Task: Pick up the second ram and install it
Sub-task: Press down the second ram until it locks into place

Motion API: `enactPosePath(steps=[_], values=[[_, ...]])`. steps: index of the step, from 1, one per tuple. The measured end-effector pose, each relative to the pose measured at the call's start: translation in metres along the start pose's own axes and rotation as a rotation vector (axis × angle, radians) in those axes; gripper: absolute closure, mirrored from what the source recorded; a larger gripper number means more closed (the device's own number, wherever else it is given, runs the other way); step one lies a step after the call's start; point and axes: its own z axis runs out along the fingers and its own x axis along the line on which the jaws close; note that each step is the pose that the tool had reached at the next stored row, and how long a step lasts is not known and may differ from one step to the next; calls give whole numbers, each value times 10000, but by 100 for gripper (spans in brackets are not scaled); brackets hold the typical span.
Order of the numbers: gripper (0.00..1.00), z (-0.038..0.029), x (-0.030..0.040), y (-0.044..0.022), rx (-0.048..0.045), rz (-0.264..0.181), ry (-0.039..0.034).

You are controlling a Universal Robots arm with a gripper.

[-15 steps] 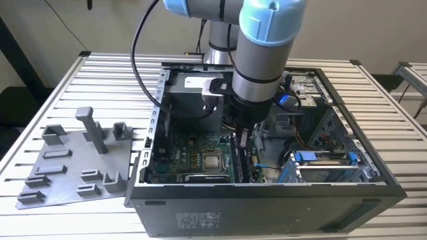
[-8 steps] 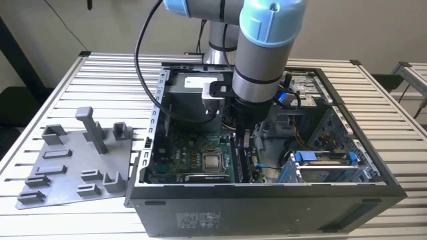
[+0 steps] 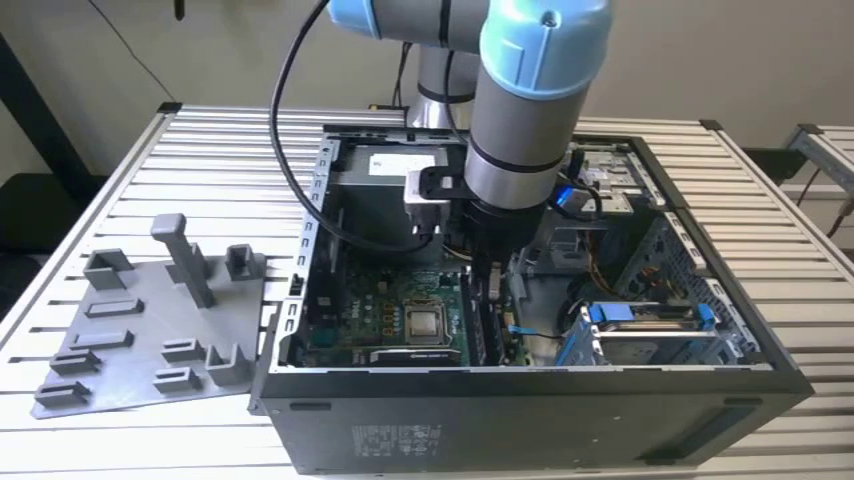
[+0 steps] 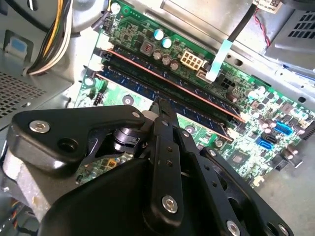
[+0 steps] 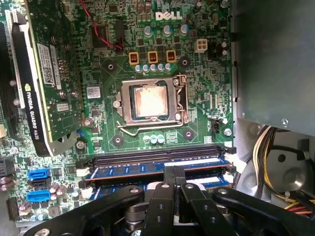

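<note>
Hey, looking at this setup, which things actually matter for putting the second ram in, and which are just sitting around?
Part of the job:
- gripper
- second ram, right under the gripper at the memory slots
- motherboard
- open computer case

Just lying about:
- grey holder tray beside the case
- T-shaped post standing on it
- graphics card

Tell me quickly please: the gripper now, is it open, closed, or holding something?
Gripper: closed, its fingertips pinched together over the memory slots of the motherboard; no ram is between them.

Slatted table (image 3: 787,270) w/ open PC case (image 3: 534,420) & grey holder tray (image 3: 140,345).
</note>
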Motion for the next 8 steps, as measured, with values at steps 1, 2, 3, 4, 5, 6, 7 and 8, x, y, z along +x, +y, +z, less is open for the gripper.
enactPosePath(steps=[1, 2, 3, 4, 5, 6, 7, 8], values=[[89, 1, 5, -1, 1, 0, 1], [89, 2, 10, -1, 1, 0, 2], [89, 3, 14, -2, 1, 0, 4], [89, 4, 18, -4, 1, 0, 5], [89, 6, 25, -6, 1, -2, 4], [89, 7, 34, -9, 0, -1, 6], [89, 8, 42, -10, 1, 0, 5], [89, 8, 53, -12, 1, -1, 6]])
